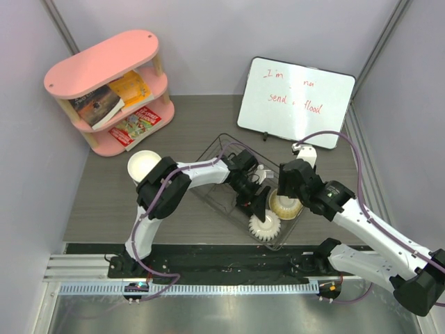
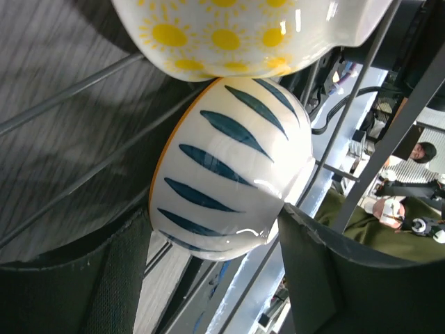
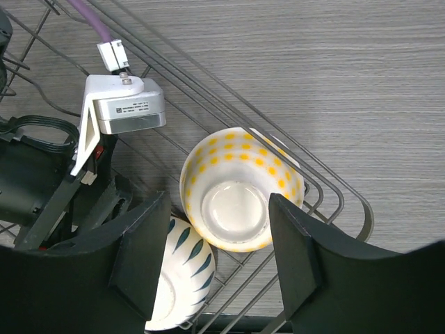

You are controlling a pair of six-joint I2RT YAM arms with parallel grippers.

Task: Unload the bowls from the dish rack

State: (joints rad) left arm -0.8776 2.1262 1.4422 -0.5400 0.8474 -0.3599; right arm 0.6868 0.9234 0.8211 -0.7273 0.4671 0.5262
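Robot lab — whiteboard (image 1: 295, 103), booth walls (image 1: 208, 42)

Grey table (image 1: 111, 209), dish rack (image 1: 217, 197), cream bowl (image 1: 142, 165), whiteboard (image 1: 295, 101)

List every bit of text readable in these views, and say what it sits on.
"I'm ... na": red marker, top line of the whiteboard; the middle is wiped out.
"send ... flood": red marker, second line, same board, with a gap between the words.
Covers of the books on the pink shelf: too small to read.
Sticker on the silver camera housing: too small to read.
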